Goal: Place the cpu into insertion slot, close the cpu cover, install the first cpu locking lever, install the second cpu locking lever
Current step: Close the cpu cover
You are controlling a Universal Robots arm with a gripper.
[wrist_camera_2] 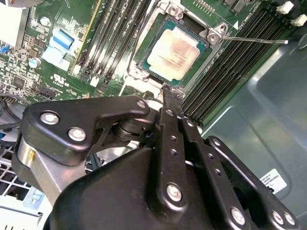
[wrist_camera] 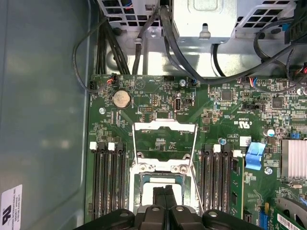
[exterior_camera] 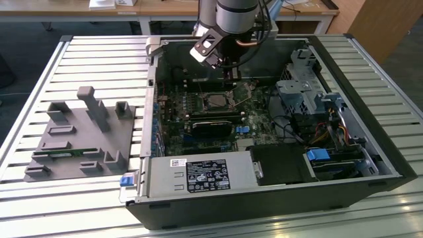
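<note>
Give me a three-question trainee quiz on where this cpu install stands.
1. True or false: the cpu already lies in the insertion slot.
2. Pick one: the cpu cover is (A) shut over the chip, (B) swung open, (C) taken off.
3. Short answer: in the exterior view, what sits on the table on the view's left of the computer case?
Key: 1 true; 2 B; 3 a grey fixture block.

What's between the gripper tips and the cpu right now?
In the second wrist view, just the metal rim of the insertion slot: the gripper is at that edge, and the cpu lies bare in the slot beyond it.
</note>
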